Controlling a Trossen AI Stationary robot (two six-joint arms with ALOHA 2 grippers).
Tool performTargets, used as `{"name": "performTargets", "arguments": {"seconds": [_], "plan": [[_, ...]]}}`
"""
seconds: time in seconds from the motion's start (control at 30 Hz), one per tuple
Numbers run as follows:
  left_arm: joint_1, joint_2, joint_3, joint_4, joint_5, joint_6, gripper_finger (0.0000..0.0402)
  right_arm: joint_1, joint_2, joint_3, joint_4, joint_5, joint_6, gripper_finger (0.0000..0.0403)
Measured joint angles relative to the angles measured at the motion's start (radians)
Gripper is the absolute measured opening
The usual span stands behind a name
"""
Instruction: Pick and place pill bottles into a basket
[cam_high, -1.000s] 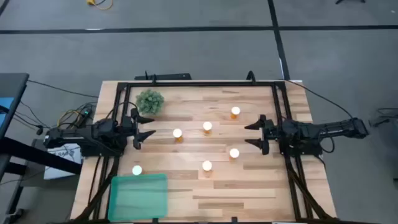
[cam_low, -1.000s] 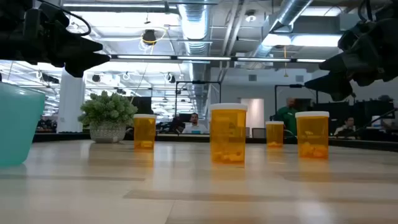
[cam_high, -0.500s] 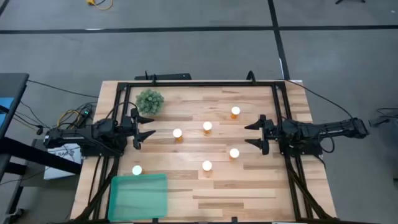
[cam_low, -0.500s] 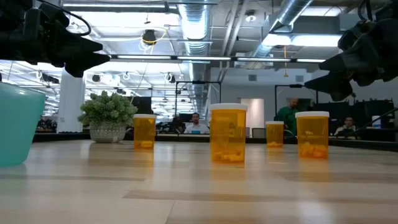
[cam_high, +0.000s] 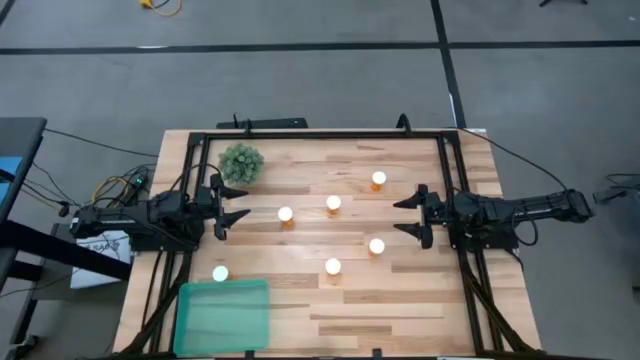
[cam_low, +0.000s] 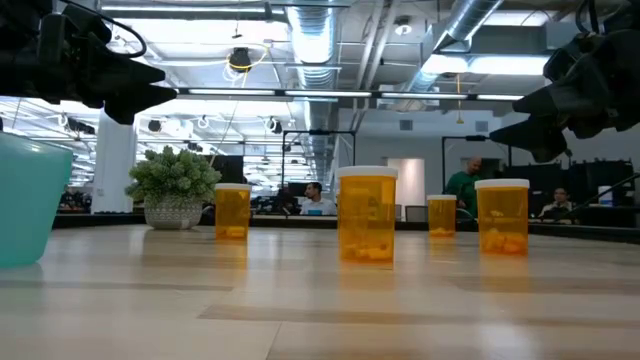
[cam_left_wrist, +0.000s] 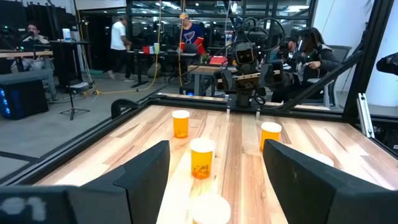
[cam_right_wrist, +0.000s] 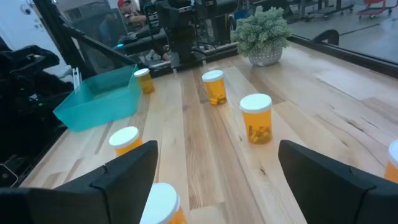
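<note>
Six pill bottles (cam_high: 333, 205) stand upright on the wooden bench (cam_high: 400, 300), all outside the teal basket (cam_high: 223, 315) at its near left corner. The left claw (cam_high: 232, 209) and right claw (cam_high: 407, 217) hover at opposite edges, both spread and empty.

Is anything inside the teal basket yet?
No: the shallow translucent teal plastic basket looks empty from above. One white-capped amber pill bottle stands just outside its far edge.

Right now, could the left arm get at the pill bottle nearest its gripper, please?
Probably yes. The left gripper is open and faces that pill bottle across bare table, with nothing between them; the plant sits off to one side.
</note>
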Motion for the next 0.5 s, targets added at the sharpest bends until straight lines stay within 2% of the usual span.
{"name": "performTargets", "arguments": {"seconds": [0.5], "plan": [[0.0, 0.0, 0.0, 0.0, 0.0, 0.0, 0.0249, 0.0, 0.0, 0.0, 0.0, 0.0, 0.0, 0.0327]]}}
